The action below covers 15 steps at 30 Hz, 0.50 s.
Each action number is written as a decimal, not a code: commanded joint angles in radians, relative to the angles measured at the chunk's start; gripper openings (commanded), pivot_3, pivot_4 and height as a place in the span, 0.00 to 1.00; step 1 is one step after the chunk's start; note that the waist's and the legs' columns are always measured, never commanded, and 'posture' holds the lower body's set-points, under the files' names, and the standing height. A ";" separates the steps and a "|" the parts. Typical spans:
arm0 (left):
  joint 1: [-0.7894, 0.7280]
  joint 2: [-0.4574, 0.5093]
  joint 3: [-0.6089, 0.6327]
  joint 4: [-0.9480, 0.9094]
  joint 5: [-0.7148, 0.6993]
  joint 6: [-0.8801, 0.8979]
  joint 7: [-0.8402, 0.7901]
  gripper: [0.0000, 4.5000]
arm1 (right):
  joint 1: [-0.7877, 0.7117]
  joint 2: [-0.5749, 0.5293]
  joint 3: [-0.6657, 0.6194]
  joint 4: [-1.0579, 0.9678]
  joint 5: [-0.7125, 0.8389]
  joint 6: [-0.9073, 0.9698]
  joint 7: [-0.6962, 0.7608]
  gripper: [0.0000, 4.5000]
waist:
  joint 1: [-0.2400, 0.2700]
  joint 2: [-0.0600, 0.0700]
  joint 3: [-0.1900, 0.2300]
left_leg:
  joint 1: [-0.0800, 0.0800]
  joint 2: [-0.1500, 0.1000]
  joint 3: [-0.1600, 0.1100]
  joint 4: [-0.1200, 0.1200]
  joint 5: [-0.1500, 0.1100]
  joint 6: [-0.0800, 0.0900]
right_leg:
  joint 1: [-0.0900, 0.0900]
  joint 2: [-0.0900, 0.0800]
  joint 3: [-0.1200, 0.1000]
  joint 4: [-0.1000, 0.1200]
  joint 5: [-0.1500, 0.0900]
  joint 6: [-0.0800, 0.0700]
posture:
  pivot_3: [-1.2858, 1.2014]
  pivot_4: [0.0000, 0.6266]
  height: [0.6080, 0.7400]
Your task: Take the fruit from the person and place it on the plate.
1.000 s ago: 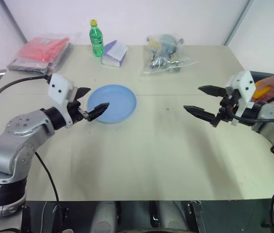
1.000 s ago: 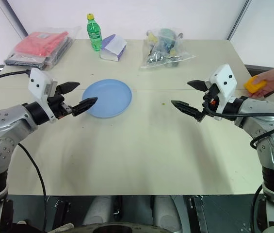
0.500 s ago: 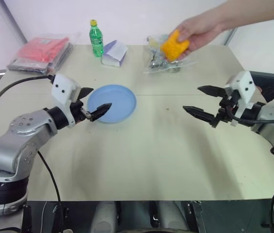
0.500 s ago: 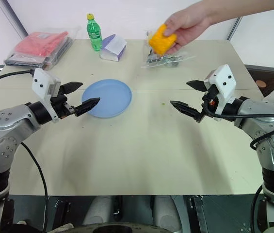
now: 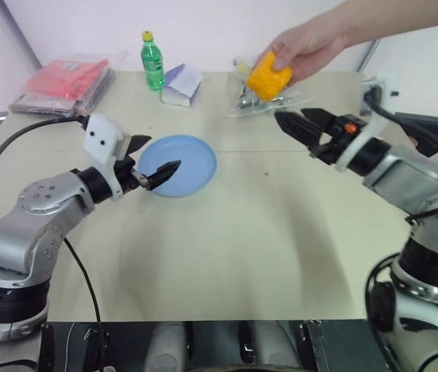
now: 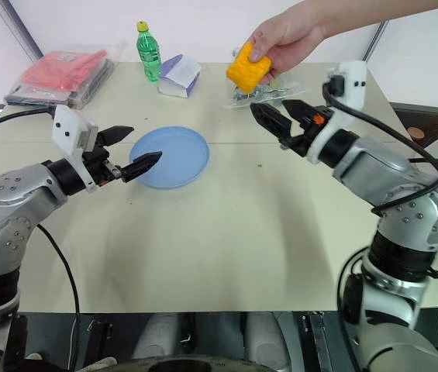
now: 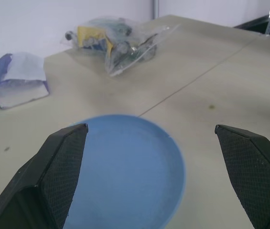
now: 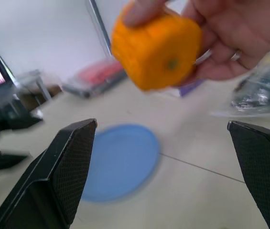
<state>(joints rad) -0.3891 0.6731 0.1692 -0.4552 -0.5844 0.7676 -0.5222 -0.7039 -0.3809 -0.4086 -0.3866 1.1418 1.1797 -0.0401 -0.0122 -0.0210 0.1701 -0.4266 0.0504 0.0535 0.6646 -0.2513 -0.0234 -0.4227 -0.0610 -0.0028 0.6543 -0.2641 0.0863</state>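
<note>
The fruit (image 8: pixel 155 47) hangs in the person's hand (image 8: pixel 223 36) above the far side of the surface (image 5: pixel 226 240); my right wrist view shows its stem dimple, which the head views miss. My right tool (image 5: pixel 300 124) is spread wide just below it, not touching it, holding nothing. My left tool (image 5: pixel 150 159) is also spread and empty, at the plate's (image 5: pixel 191 159) left rim. One fruit, one plate, one bottle (image 5: pixel 153 61), more than one clear bag (image 5: pixel 261 99).
</note>
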 commanded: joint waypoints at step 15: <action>-0.074 -0.029 -0.059 0.050 0.059 -0.070 -0.039 0.99 | -0.154 0.118 0.083 0.107 0.469 -0.258 -0.756 1.00 | -0.004 0.000 0.000 | -0.001 0.000 0.001 -0.001 0.000 0.000 | -0.001 -0.001 0.000 -0.001 0.000 0.000 | 0.52 0.24 0.93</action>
<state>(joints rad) -0.4448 0.6419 0.1001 -0.3915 -0.5338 0.7260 -0.5600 -0.8250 -0.2526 -0.3299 -0.2748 1.5803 0.9569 -0.7764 -0.0161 -0.0209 0.1701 -0.4275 0.0499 0.0546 0.6640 -0.2514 -0.0233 -0.4235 -0.0618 -0.0028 0.6536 -0.2641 0.0864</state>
